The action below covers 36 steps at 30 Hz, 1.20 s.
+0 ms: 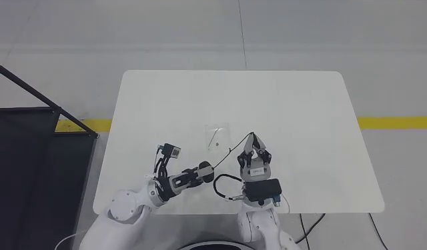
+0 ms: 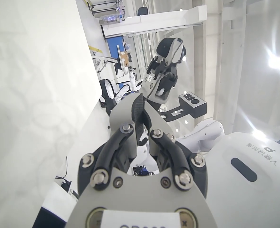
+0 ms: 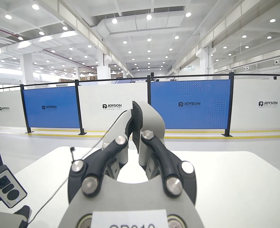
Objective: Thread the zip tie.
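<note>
Both clamp zip tie (image 1: 229, 151): left gripper (image 1: 204, 165) aimed rightward, right gripper (image 1: 254, 139) forward.

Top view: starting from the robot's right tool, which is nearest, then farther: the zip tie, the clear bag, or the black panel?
1. zip tie: pinched in the right tool.
2. clear bag: on the table, just to its left.
3. black panel: off the table, far left.

From above, your top view looks straight down on the tabletop (image 1: 300, 117). The left wrist view sights close along the left hand (image 2: 141, 100) toward the right hand (image 2: 176, 43); the right wrist view looks level across the tabletop.
</note>
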Motion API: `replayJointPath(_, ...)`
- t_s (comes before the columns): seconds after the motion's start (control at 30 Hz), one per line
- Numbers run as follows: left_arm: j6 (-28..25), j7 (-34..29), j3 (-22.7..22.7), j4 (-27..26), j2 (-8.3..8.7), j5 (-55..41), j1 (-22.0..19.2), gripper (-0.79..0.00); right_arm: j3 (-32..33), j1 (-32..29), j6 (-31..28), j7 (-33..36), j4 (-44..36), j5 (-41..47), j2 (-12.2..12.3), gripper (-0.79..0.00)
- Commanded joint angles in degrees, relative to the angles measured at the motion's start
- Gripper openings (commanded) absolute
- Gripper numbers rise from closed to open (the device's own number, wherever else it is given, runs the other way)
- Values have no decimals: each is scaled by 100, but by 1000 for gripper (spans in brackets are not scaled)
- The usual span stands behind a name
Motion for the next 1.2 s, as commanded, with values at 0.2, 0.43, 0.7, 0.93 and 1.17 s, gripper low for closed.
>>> replayJointPath(0.2,-11,-36,57,82,19,32,-51,-785,-6,9,-106,-141,-1,175,-53,-785)
replayJointPath(0.43,-41,-52,83,136,37,16,-74,-785,21,-15,-181,-276,4,287,-89,-785)
replayJointPath(0.7,-92,-10,77,105,56,-80,-61,-785,21,22,-329,168,80,-18,-95,-785)
replayJointPath(0.93,-235,149,30,-12,65,-267,0,-785,87,33,-423,645,213,-349,-79,-785)
replayJointPath(1.17,-251,181,-35,-50,88,-327,45,-785,244,-44,-403,770,174,-157,-85,-785)
